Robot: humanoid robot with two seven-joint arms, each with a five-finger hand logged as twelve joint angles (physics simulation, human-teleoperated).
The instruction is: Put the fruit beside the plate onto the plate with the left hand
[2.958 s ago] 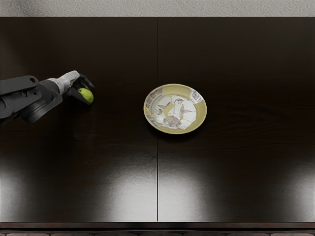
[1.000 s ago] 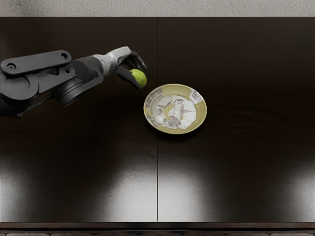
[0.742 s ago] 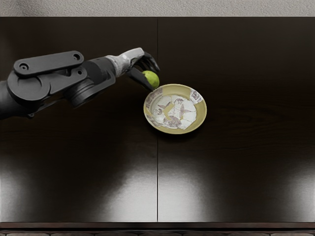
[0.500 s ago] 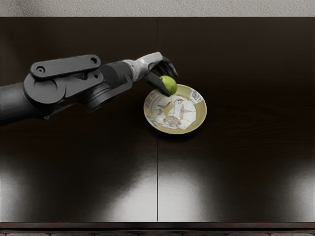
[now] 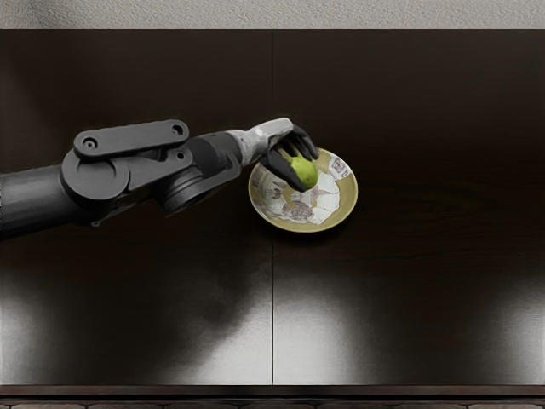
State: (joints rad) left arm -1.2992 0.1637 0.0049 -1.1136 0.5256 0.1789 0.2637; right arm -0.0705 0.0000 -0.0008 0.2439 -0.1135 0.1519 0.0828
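Reaching in from the picture's left edge, the robot's left hand [image 5: 286, 150] grips a green fruit [image 5: 303, 173] over the middle of a yellow-rimmed plate [image 5: 344, 203], slightly toward its back, dark fingers [image 5: 304, 146] curled around the fruit's top. Whether the fruit touches the plate cannot be told. The plate sits near the middle of a dark, glossy wooden table [image 5: 409, 290], mostly right of a seam [image 5: 272, 324] running front to back beneath its left part. Pale patches of reflected light lie on the near tabletop. A strip of light, rough-textured wall [image 5: 272, 13] runs behind the table.
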